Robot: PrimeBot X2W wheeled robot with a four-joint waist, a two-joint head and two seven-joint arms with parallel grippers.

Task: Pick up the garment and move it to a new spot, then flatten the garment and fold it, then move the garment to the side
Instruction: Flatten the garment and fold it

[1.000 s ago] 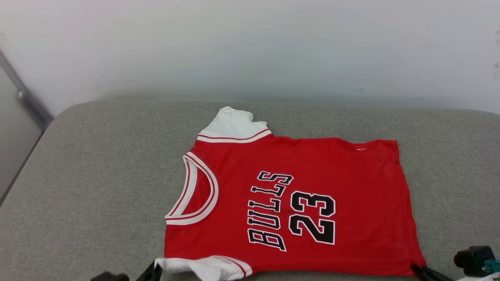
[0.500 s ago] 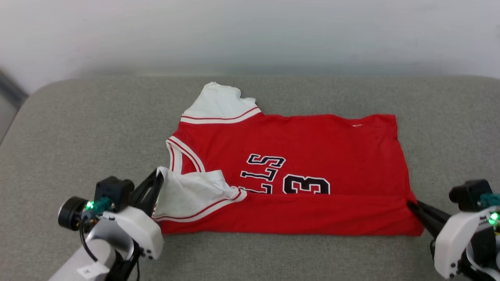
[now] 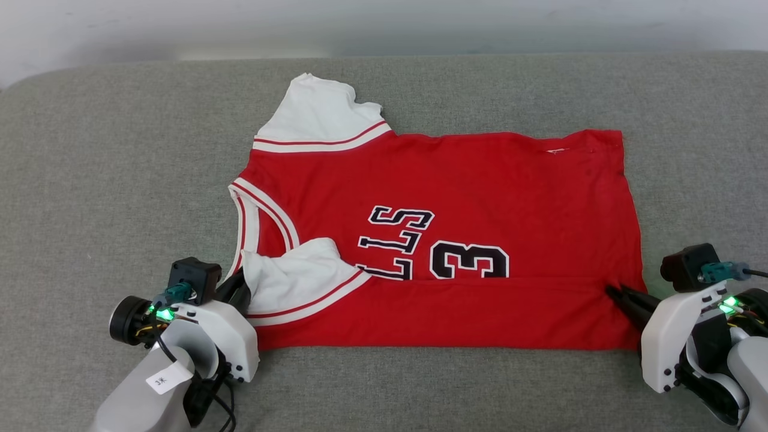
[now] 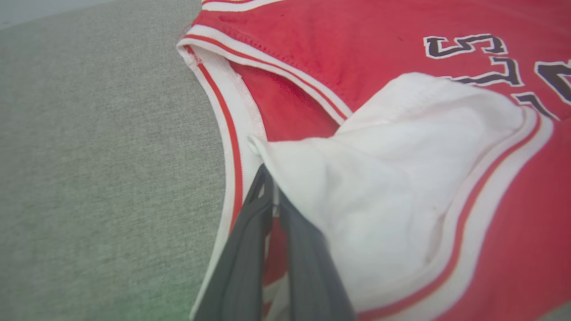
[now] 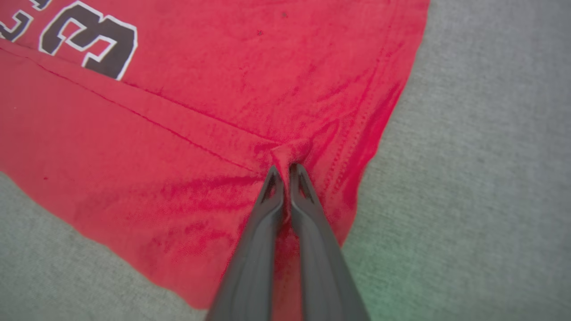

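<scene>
Lower left, my left gripper (image 3: pixel 239 285) pinches the white sleeve (image 3: pixel 288 273) of the red jersey (image 3: pixel 480 180); lower right, my right gripper (image 3: pixel 615 293) clamps its hem.

- A wide cushion of grey woven fabric (image 3: pixel 120 150), with a soft flecked weave, spans the head view from side to side. Its far left corner is rounded.
- A plain, pale off-white wall (image 3: pixel 384 24) runs along the cushion's far edge.
- The same grey weave appears in both wrist views, faintly tinged green near their lower edges.
</scene>
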